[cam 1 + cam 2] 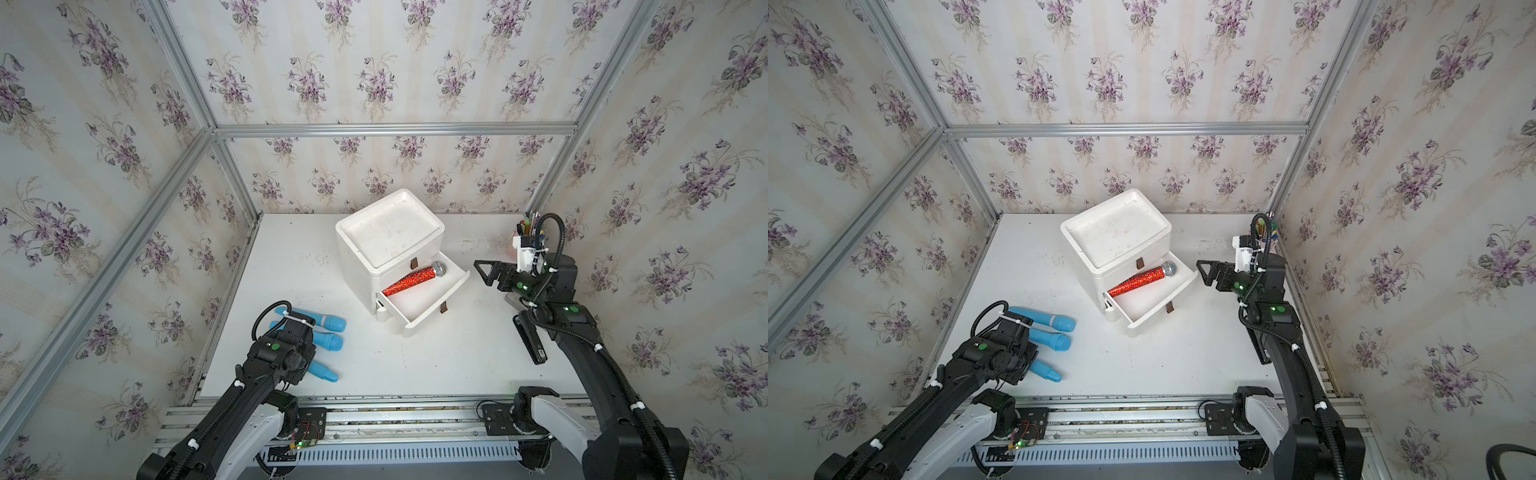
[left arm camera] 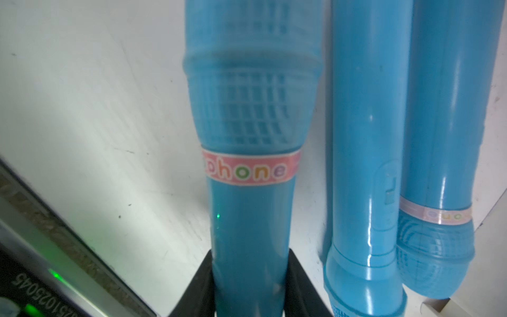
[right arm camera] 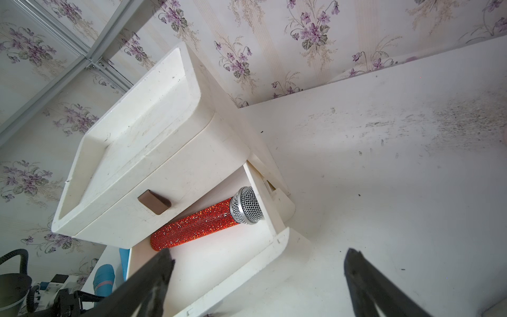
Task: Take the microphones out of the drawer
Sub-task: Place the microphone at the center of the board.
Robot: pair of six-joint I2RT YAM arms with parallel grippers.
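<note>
**While mic sits in open drawer: snag, roll and shove risks**

Since the R gripper (image 3: 257, 255) hangs with jaws wide apart, near the drawer (image 1: 419, 301) but clear of it, we judge the pick not yet begun. We find the mic (image 3: 203, 223) lying diagonally on the drawer floor, with its head in the far corner and its tail under the cabinet (image 1: 390, 232) overhang.

Risks, as we judge them:
- Fingers could strike the thin drawer wall or the overhang.
- The round barrel could roll out of a shallow pinch.
- The unit looks light and poss. slides if nudged.

Materials:
- Barrel: red glitter, rough, tapered cylinder.
- Head: silver wire mesh, domed.
- Cabinet: matt white, rounded corners, brown tab pulls (image 3: 154, 201).

L gripper (image 2: 251, 274) is clamped on a smooth blue toy mic (image 2: 251, 109), beside two more blue ones (image 2: 365, 164).
</note>
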